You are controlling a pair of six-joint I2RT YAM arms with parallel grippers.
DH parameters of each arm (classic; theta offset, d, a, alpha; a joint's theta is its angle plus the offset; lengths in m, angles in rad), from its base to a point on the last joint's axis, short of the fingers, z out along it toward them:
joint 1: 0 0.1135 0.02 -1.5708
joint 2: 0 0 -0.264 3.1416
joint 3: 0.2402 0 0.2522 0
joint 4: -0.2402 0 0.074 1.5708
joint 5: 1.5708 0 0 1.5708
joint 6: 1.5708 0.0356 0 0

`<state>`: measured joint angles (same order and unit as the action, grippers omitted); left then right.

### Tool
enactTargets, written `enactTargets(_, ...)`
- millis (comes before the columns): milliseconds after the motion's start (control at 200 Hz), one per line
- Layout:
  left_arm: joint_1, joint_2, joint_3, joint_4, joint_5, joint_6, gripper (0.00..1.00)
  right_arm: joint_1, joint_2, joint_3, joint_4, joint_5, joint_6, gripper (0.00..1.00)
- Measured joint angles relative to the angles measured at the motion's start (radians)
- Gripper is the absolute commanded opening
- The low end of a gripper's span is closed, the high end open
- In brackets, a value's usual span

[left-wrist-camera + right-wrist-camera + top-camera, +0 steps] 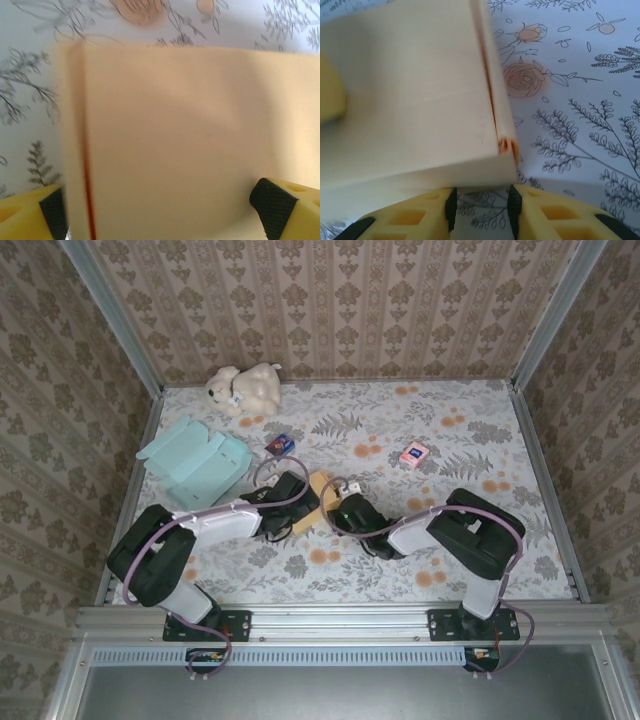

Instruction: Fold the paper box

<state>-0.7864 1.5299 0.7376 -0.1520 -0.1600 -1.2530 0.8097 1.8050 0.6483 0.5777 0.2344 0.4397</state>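
The paper box (318,498) is a flat cream-tan folded carton lying on the floral table between both grippers. My left gripper (292,498) stands over its left part. In the left wrist view the box (190,140) spreads under the wide-apart fingertips (55,212) and runs on past the right one, so the left gripper (160,212) is open. My right gripper (345,510) is at the box's right side. In the right wrist view the box's (415,100) near corner hangs just beyond the right gripper (481,210), which is narrowly open with bare table between its pads.
A teal open carton (195,462) lies at the left, a teddy bear (243,388) at the back wall. A small blue card (281,444) and a pink card (413,453) lie behind the grippers. Metal rails edge the table.
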Motion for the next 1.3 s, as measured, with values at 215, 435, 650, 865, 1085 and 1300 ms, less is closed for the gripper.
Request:
enactTargets(215, -0.050, -0.050, -0.012, -0.062, 0.090, 0.028, 0.99, -0.123, -0.034, 0.000, -0.032, -0.197, 0.104, 0.38)
enactTargets(435, -0.058, -0.146, -0.016, -0.159, 0.111, 0.053, 1.00, -0.192, -0.125, 0.000, -0.191, -0.300, 0.167, 0.36)
enactTargets(650, -0.012, -0.236, 0.008, -0.192, 0.087, 0.194, 1.00, -0.213, -0.200, 0.000, -0.306, -0.351, 0.270, 0.00)
enactTargets(865, 0.170, -0.134, 0.045, -0.052, 0.170, 0.419, 1.00, -0.214, -0.186, 0.027, -0.349, -0.428, 0.363, 0.00)
enactTargets(1085, 0.225, -0.017, 0.072, 0.084, 0.253, 0.569, 1.00, -0.237, -0.096, 0.086, -0.342, -0.491, 0.400, 0.00)
enactTargets(1300, 0.225, 0.096, 0.105, 0.185, 0.304, 0.621, 1.00, -0.270, -0.009, 0.119, -0.289, -0.563, 0.428, 0.00)
